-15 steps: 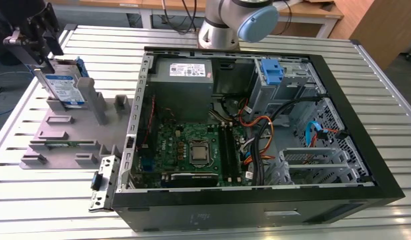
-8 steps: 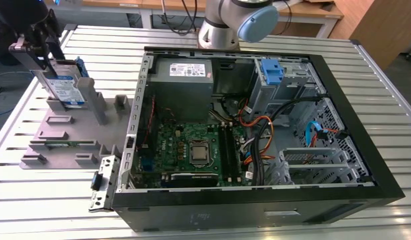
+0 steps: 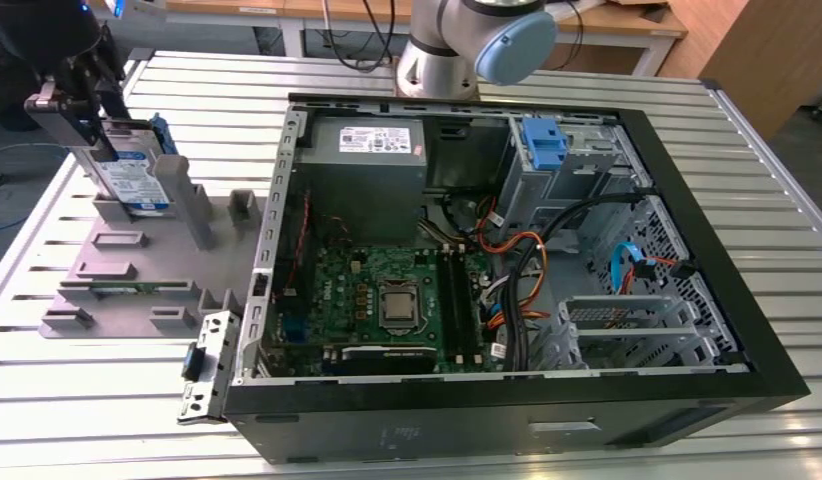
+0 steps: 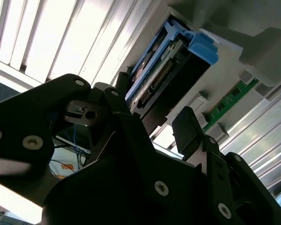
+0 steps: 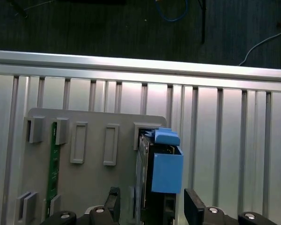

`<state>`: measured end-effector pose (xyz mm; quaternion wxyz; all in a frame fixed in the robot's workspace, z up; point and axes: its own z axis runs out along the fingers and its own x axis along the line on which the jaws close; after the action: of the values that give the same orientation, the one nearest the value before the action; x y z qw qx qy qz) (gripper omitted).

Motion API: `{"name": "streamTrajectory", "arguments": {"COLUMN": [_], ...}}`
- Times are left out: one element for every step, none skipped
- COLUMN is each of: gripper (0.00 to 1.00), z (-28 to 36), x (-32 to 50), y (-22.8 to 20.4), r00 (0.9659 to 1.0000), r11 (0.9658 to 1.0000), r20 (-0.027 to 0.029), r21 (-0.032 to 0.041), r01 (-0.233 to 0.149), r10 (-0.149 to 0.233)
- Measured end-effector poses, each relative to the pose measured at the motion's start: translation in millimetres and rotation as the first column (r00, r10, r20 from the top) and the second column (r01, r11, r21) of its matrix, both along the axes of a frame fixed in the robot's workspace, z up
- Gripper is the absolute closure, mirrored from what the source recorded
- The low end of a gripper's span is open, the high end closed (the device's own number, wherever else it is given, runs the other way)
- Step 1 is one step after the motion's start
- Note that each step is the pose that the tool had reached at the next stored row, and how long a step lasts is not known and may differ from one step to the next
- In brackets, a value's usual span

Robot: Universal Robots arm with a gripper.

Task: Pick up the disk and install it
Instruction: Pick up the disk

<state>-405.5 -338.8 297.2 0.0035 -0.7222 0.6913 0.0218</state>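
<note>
**Disk seated in holder, end effector open astride it**

1. End effector: in the exterior view I see the end effector (image 3: 107, 135) at the far left of the exterior view, low over the top edge of the disk (image 3: 134, 180). In both wrist views its two black fingers (image 5: 113, 199) stand one on each side of the disk. The jaws are spread. In the first wrist view there is a clear gap between one finger and the disk's side, while the other finger sits just beside the blue carrier (image 5: 167, 171). I see no clamping.

2. Disk: it stands upright on edge in a slot of the grey holder (image 3: 124, 285), label facing the near side, blue carrier along its far edge. It is outside the case, well apart from it.

3. Holder: it lies flat on the slatted metal surface (image 3: 144, 420), just left of the case in the exterior view. A green memory stick (image 5: 51, 164) sits in another of its slots, apart from the disk.

4. Case: the open computer case (image 3: 731, 330) lies on its side on the surface. Inside it I note a grey power supply (image 3: 368, 150) at the far side, a green board (image 3: 384, 295) nearer, and a blue latch (image 3: 546, 145) at the drive bay on the far right.
</note>
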Motion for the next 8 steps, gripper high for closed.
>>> {"name": "streamTrajectory", "arguments": {"gripper": [0.35,0.35,0.35,0.35,0.35,0.35,0.35,0.35], "z": [-0.1,-0.2,-0.2,-0.2,0.6,1.8,3.0,3.2], "x": [0.0,0.0,0.1,0.1,0.1,0.1,0.1,0.1], "y": [0.0,0.0,0.0,0.0,0.0,0.0,0.0,0.0], "r00": [1.0000,1.0000,1.0000,1.0000,1.0000,1.0000,1.0000,1.0000], "r11": [1.0000,1.0000,1.0000,1.0000,1.0000,1.0000,1.0000,1.0000], "r20": [0.0002,0.0003,0.0003,0.0004,0.0003,0.0003,0.0002,0.0004], "r21": [0.0001,0.0002,0.0002,0.0002,0.0001,0.0002,0.0001,0.0003], "r01": [0.000,0.000,0.000,0.000,0.000,0.000,0.000,0.000], "r10": [0.000,0.000,0.000,0.000,0.000,0.000,0.000,0.000]}}
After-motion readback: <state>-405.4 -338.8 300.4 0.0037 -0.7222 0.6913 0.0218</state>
